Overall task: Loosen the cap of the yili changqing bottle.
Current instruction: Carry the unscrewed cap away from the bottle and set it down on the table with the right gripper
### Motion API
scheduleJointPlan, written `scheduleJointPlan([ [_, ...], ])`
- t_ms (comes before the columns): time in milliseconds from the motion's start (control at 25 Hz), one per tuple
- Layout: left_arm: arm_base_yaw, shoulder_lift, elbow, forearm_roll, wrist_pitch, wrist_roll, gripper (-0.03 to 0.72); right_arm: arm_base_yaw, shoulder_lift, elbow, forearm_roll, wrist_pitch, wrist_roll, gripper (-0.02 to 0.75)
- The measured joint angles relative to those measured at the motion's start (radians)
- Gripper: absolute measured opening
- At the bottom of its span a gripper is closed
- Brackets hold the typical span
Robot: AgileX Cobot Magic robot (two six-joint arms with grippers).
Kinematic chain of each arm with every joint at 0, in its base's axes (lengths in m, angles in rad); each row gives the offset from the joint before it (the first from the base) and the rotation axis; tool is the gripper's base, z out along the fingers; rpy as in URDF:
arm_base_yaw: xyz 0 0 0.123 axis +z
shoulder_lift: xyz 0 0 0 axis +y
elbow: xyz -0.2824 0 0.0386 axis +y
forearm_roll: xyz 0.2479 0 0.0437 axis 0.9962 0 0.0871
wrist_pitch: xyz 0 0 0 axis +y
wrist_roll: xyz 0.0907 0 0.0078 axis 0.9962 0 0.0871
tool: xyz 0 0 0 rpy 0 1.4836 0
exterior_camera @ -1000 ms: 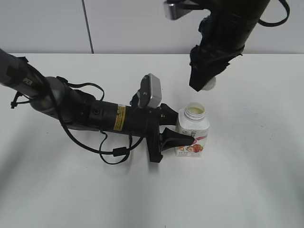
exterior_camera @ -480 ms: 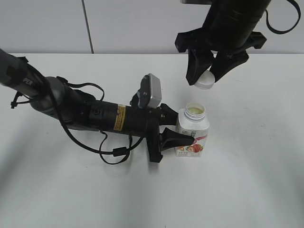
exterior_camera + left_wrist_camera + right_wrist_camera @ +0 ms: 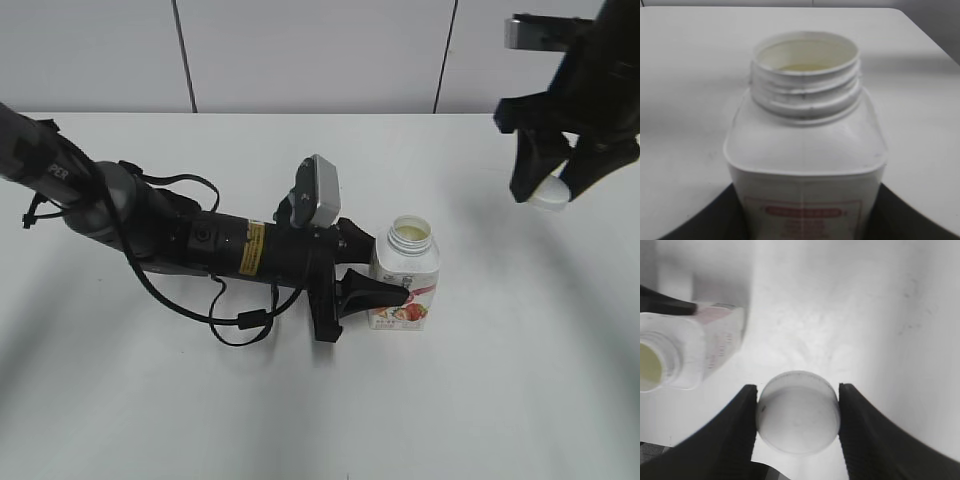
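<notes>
The yili changqing bottle (image 3: 404, 276) stands upright on the white table, its threaded neck open and capless. It fills the left wrist view (image 3: 805, 145) and shows at the left in the right wrist view (image 3: 680, 347). My left gripper (image 3: 385, 275) is shut on the bottle's body, its dark fingers on both sides. My right gripper (image 3: 548, 192) is shut on the white cap (image 3: 547, 197), held in the air to the right of the bottle. In the right wrist view the cap (image 3: 798, 412) sits between the two black fingers (image 3: 737, 425).
The left arm (image 3: 200, 240) lies low across the table from the left, with a loose cable (image 3: 245, 322) looped beside it. A grey panelled wall (image 3: 300, 50) runs behind the table's far edge.
My right gripper has carried the cap from just above the bottle's mouth away to the right. The bottle and left gripper have not moved.
</notes>
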State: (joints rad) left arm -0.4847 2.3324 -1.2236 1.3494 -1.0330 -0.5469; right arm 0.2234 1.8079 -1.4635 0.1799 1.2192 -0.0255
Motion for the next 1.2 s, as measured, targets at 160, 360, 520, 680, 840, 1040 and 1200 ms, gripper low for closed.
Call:
scheduleJointPlan([
  [160, 0.000, 0.000, 0.000, 0.000, 0.000, 0.000, 0.358, -0.099, -0.010, 0.062, -0.018, -0.008, -0.011, 0.389],
  [360, 0.000, 0.000, 0.000, -0.003, 0.000, 0.000, 0.358, -0.150, 0.002, 0.130, -0.055, -0.130, -0.013, 0.389],
  [520, 0.000, 0.000, 0.000, -0.004, 0.000, 0.000, 0.358, -0.151, 0.066, 0.138, -0.056, -0.227, -0.015, 0.389],
  [680, 0.000, 0.000, 0.000, -0.004, 0.000, 0.000, 0.358, -0.151, 0.171, 0.139, -0.056, -0.321, -0.016, 0.389],
  [840, 0.000, 0.000, 0.000, -0.004, 0.000, 0.000, 0.358, -0.151, 0.257, 0.141, -0.056, -0.420, -0.016, 0.389],
  [1040, 0.000, 0.000, 0.000, -0.006, 0.000, 0.000, 0.358, -0.151, 0.290, 0.143, -0.056, -0.498, -0.016, 0.389],
  [1200, 0.000, 0.000, 0.000, -0.007, 0.000, 0.000, 0.358, -0.151, 0.290, 0.137, -0.046, -0.484, -0.043, 0.484],
])
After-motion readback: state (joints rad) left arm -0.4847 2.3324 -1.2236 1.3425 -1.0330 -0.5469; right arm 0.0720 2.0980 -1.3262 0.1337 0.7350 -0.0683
